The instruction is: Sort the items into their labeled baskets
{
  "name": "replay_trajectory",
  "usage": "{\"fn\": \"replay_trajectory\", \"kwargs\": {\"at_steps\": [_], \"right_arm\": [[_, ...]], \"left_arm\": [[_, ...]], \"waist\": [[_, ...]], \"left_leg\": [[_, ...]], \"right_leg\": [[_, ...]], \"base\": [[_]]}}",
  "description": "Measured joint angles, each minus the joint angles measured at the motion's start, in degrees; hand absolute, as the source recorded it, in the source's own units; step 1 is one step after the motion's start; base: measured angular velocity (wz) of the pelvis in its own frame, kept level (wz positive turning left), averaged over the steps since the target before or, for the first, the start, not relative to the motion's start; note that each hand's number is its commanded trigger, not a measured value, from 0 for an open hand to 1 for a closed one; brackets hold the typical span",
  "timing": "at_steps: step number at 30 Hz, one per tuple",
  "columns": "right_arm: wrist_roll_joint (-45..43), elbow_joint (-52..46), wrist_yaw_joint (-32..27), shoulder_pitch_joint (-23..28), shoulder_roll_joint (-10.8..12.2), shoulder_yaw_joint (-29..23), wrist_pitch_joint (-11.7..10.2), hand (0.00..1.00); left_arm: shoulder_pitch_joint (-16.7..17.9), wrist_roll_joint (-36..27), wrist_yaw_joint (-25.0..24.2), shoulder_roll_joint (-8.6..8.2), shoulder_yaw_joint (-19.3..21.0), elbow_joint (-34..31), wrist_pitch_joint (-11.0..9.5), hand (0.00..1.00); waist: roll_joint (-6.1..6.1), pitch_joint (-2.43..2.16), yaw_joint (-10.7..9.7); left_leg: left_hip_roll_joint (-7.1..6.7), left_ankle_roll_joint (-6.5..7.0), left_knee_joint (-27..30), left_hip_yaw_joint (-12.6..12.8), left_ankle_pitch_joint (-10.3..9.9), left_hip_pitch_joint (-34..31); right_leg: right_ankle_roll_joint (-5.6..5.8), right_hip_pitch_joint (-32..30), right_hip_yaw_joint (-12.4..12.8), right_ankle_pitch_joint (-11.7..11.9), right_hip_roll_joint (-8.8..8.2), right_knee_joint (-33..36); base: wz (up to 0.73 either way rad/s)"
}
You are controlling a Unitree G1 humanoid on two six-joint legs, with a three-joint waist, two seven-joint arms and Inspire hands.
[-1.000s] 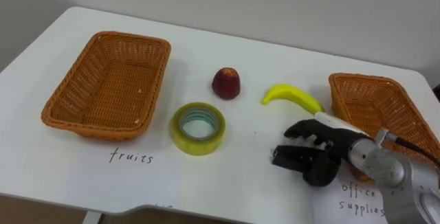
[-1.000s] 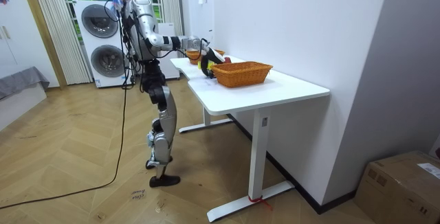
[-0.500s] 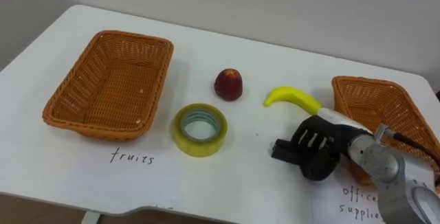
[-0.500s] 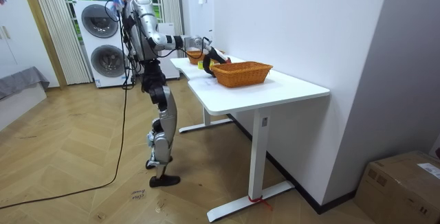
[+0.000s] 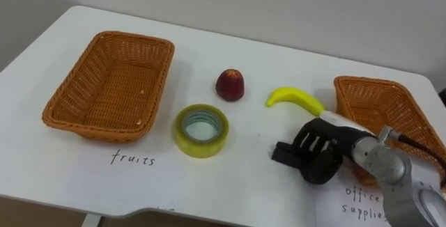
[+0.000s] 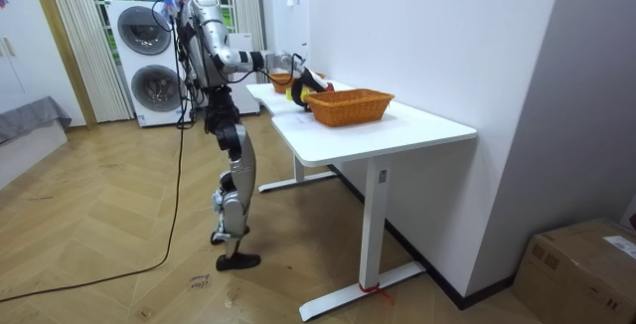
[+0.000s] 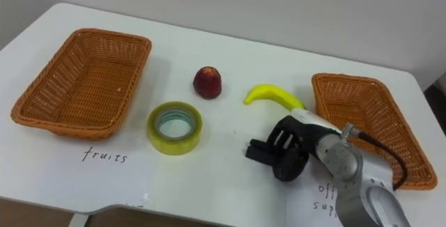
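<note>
Table: white, and it carries the baskets and the things between them. In the room view the robot stands upright at its long side, with its right arm reaching over the top.
Washing machines: two, stacked, behind the robot at the room view's left, far from the tape roll.
Left basket: woven and orange-brown, well to the left of the tape roll and a little further back. Its floor shows bare.
Handwritten label: a dark pen word on the table, in front of the left basket, just left of the tape roll and nearer the table's front edge.
Tape roll: a yellow ring lying flat near the middle of the table, hole upward. It touches nothing.
Apple: dark red, upright, just behind the tape roll and slightly to its right, with a clear gap between them.
Banana: yellow, lying flat, to the right of the tape roll and further back. Its stem end points toward the apple.
Right hand: dark, low over the table to the right of the tape roll, just in front of the banana. Its fingers are curled under into a loose fist with a black object in them. I cannot tell whether it touches the banana.
Right basket: same weave, far right of the tape roll, beyond the hand and wrist, and its floor is also bare.
Paper note: a white sheet with pen writing, in front of the right basket, partly under the forearm.
</note>
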Motion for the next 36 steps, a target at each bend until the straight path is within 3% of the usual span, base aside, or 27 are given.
{"fn": "replay_trajectory", "kwargs": {"at_steps": [7,9,12,18,36], "right_arm": [[3.50,-3.64,-0.12,-0.01,0.00,-1.64,-1.42,1.00],[5.27,-5.01,-1.06,0.01,-0.01,-2.56,-1.95,1.00],[7.83,-7.75,-2.37,0.06,0.00,-4.25,-2.66,1.00],[12.62,-10.77,-6.99,0.05,0.02,-8.69,-5.80,1.00],[16.57,-12.25,-15.16,0.03,0.01,-14.57,-7.37,1.00]], "left_arm": [[0.80,-0.28,0.43,-0.40,0.09,0.12,-1.68,0.00],[1.22,-0.28,0.94,-0.39,0.09,0.15,-1.71,0.00],[2.24,-0.06,0.92,-0.64,0.19,0.12,-1.72,0.00],[3.32,0.13,0.90,-0.87,2.07,-0.21,-2.95,0.00],[4.49,0.85,-1.30,-1.24,3.17,-0.39,-2.94,0.00]], "waist": [[0.83,0.52,-0.40],[0.89,0.52,-0.92],[0.83,0.14,-1.89],[0.99,0.09,-2.05],[0.87,0.01,-3.45]], "left_leg": [[0.00,0.00,-0.19,0.55,0.01,-0.07],[0.01,0.00,-0.24,0.57,0.01,-0.13],[0.00,0.00,-0.22,0.59,0.01,-0.17],[0.04,-0.01,-0.05,0.58,0.02,-0.02],[0.11,-0.01,-0.06,0.70,0.01,-0.02]], "right_leg": [[0.00,-0.46,1.26,0.00,0.25,-0.03],[0.00,-0.58,1.29,0.00,0.21,-0.03],[0.00,-0.70,1.35,0.00,-0.03,0.02],[0.00,-0.71,1.37,0.00,-0.01,0.01],[0.01,-0.70,1.38,0.00,0.10,0.28]], "base": [[-0.04],[0.00],[0.00],[0.00],[0.00]]}}
